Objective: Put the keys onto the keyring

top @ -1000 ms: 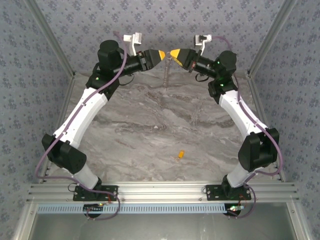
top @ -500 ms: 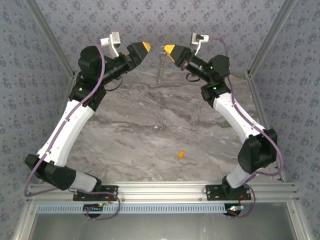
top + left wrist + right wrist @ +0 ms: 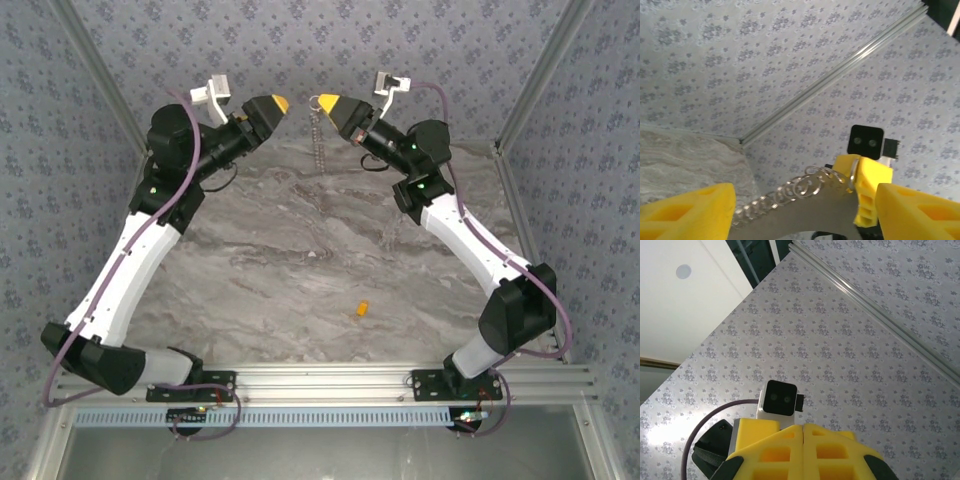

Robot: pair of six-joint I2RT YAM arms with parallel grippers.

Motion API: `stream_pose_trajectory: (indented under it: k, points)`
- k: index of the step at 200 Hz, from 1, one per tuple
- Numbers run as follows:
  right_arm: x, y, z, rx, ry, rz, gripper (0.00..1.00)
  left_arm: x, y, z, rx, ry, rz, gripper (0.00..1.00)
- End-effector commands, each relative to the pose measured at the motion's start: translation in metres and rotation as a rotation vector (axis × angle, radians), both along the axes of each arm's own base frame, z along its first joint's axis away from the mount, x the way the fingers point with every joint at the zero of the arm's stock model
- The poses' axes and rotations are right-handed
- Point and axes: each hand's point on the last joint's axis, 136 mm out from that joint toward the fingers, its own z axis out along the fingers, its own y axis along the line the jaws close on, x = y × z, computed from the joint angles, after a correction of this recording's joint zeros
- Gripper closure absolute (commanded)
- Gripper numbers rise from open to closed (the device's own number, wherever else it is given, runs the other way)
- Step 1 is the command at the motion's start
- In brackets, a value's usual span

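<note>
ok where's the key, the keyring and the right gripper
key point(image 3: 361, 310): top view, middle of the small yellow piece.
keyring point(image 3: 319, 135): top view, midway down the hanging chain.
right gripper point(image 3: 325, 101): top view, tip of the shut yellow fingers.

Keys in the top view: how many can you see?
1. The key lies on the table near its front edge, well apart from the hanging keyring; others may be hidden.

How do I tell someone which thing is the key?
Start at the grey marble table and look toward its near edge, slightly right of centre. The key lies there alone: a tiny yellow-orange oblong, unlike the grey chain keyring dangling from the right gripper far back.
</note>
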Motion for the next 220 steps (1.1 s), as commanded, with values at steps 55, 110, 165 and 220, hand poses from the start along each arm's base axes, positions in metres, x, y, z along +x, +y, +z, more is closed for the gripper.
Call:
stream_pose_trajectory:
  k: [55,110,165,220]
  points:
    - [0.003,-0.027,0.025,0.057,-0.043,-0.07,1.0,0.008,-0.032,0.034,-0.14,-0.102,-0.188,0.54]
    - [0.011,-0.028,0.018,0.069,-0.014,-0.058,1.0,0.015,-0.049,0.037,-0.153,-0.135,-0.233,0.56]
    - [0.017,-0.028,0.016,0.089,0.001,-0.042,1.0,0.02,-0.063,0.039,-0.157,-0.143,-0.268,0.56]
    - [0.015,-0.027,0.017,0.093,0.003,-0.034,1.0,0.022,-0.071,0.041,-0.158,-0.145,-0.293,0.56]
